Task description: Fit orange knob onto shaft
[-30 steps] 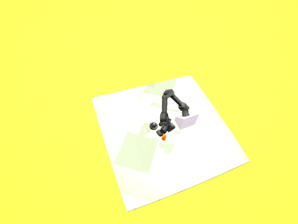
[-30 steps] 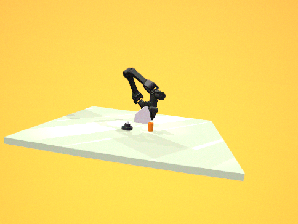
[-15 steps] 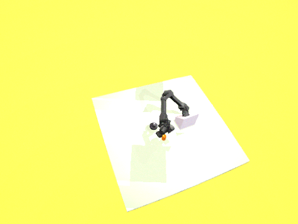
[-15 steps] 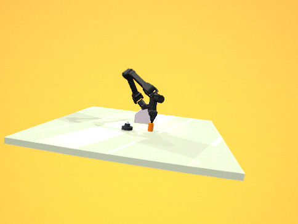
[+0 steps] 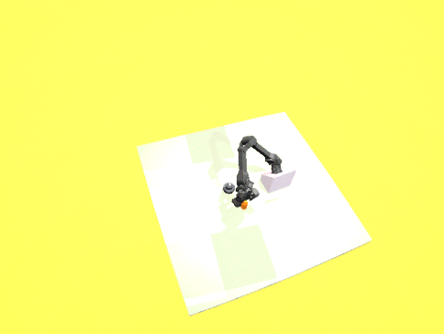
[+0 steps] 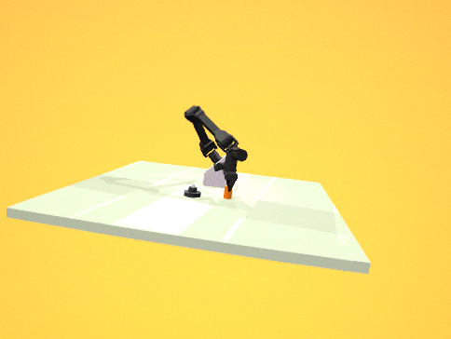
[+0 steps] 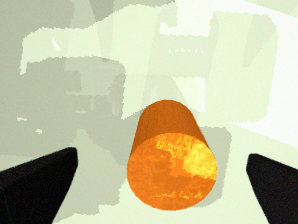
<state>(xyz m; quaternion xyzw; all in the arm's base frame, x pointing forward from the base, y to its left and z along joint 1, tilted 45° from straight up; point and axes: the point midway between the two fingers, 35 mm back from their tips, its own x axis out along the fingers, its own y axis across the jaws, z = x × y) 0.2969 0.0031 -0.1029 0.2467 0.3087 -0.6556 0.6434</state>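
The orange knob (image 5: 244,205) (image 6: 227,193) (image 7: 171,170) stands upright on the table, its round top facing the wrist camera. Its underside with the hole is hidden. My gripper (image 7: 162,159) is open, pointing down over the knob; in the wrist view one finger stands to each side of the knob, with gaps on both sides. In the exterior view the fingertips reach down to about the knob's upper part. The dark round pedestal (image 5: 228,188) (image 6: 192,194) stands a short way to the left of the knob, with the small shaft on top; the shaft's flat side is too small to make out.
A pale block (image 5: 278,181) (image 6: 214,179) stands at the arm's base, behind the knob in the exterior view. The white table top (image 5: 312,220) (image 6: 154,216) carries broad shadow patches and ends in straight edges.
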